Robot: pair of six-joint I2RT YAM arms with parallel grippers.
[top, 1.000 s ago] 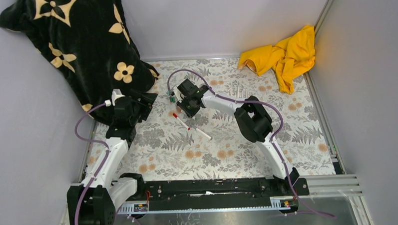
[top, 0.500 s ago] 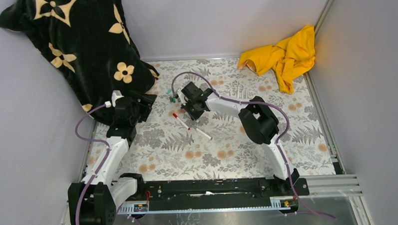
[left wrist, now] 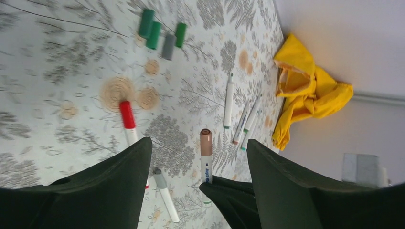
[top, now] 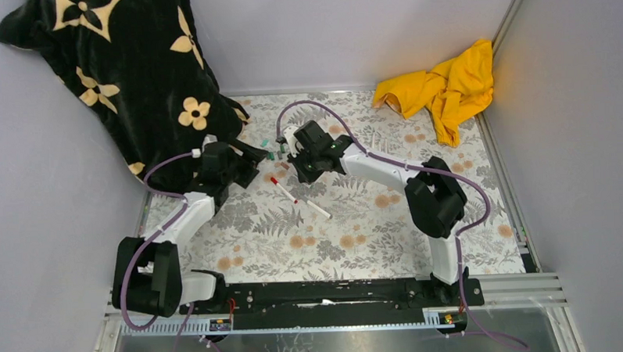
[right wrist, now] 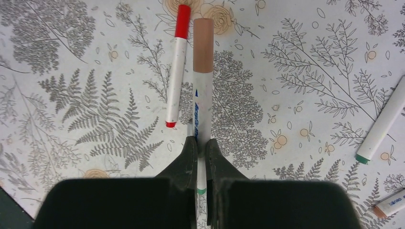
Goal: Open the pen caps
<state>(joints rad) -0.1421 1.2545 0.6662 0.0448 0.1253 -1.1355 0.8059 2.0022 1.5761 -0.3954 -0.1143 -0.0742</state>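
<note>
My right gripper (right wrist: 201, 143) is shut on a white pen (right wrist: 202, 100) with a brown cap (right wrist: 204, 45), held above the table and pointing away from the wrist. My left gripper (left wrist: 198, 143) is open; in its view the brown cap (left wrist: 206, 142) shows between its fingers, touching neither. A red-capped pen (right wrist: 175, 67) lies on the table beside the held pen; its red cap (left wrist: 126, 114) is on. Several loose green and grey caps (left wrist: 162, 36) lie together farther off. In the top view the left gripper (top: 254, 157) faces the right gripper (top: 294, 161).
Several uncapped white pens (left wrist: 241, 117) lie on the floral table (top: 349, 229), and a grey-tipped pen (left wrist: 165, 195) lies near the red one. A yellow cloth (top: 446, 85) sits at the back right. A black flowered blanket (top: 125, 65) hangs at the back left.
My left arm has swung right, bringing its open gripper up to the right gripper. My right gripper has lifted with the brown-capped pen.
</note>
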